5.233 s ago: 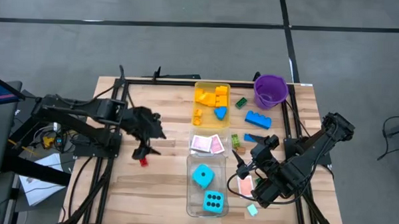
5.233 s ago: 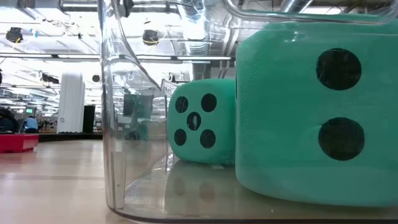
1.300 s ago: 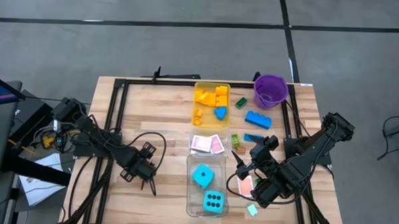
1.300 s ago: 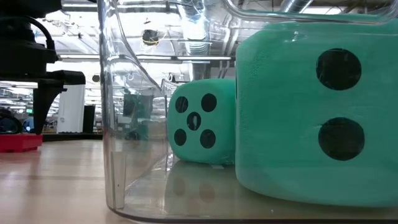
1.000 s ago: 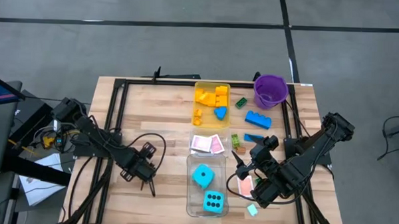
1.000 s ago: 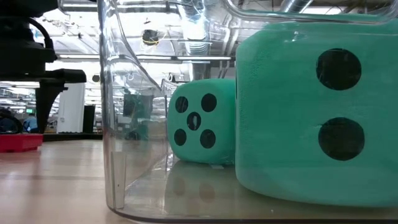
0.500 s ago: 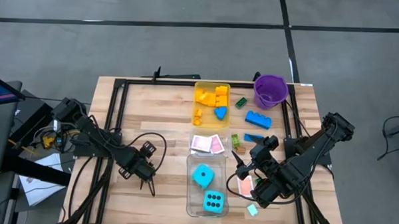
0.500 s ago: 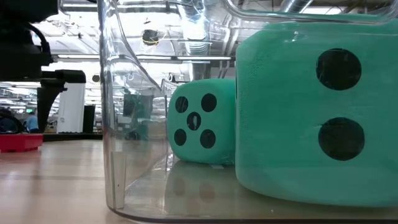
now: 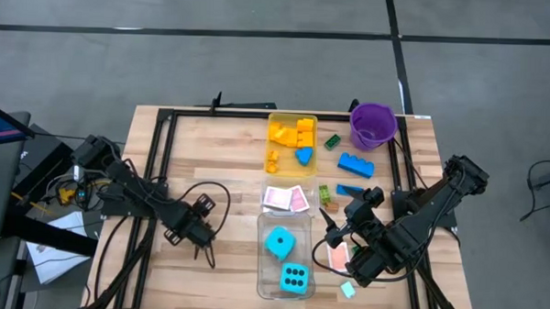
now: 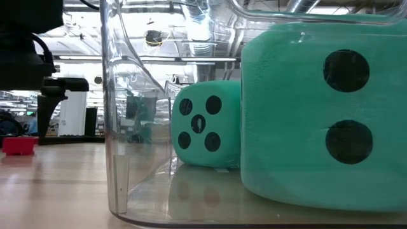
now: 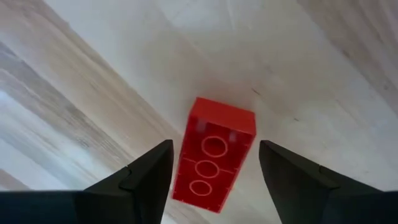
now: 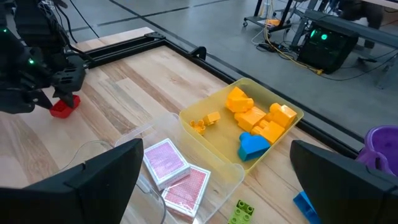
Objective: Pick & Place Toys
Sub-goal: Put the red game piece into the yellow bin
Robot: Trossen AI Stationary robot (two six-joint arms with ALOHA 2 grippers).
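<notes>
A red brick (image 11: 213, 155) lies on the wooden table at its near left, its hollow underside with three round tubes turned up toward the wrist camera. My left gripper (image 9: 199, 241) points down over it, open, one finger on each long side; in the low view the brick (image 10: 19, 145) sits beside a dark finger (image 10: 46, 117). My right gripper (image 9: 327, 227) hangs open and raised at the right, with nothing between its fingers (image 12: 217, 149). Two cyan dice (image 9: 279, 242) (image 9: 294, 279) rest in a clear tray (image 9: 263, 264). Pink-backed cards (image 9: 285, 199) lie just beyond it. My left gripper comes at the red brick from above, its fingers across the brick's width. One finger (image 11: 158, 171) stands right at the brick's long side (image 11: 181, 174); whether it touches I cannot tell. A gap shows beside the other finger (image 11: 280, 171). The brick lies flat on the table.
A yellow-tinted tray (image 9: 276, 118) with yellow, orange and blue pieces stands at the far middle, a purple bucket (image 9: 372, 126) to its right. A blue brick (image 9: 355, 164), green bricks (image 9: 332, 141) (image 9: 324, 193) and a pink card (image 9: 338, 256) lie on the right. Black frame rails cross both sides.
The red brick has turned a little on the table: in the low view it shows shorter than half a second ago. My left gripper has stayed over it. My right arm has kept still.
</notes>
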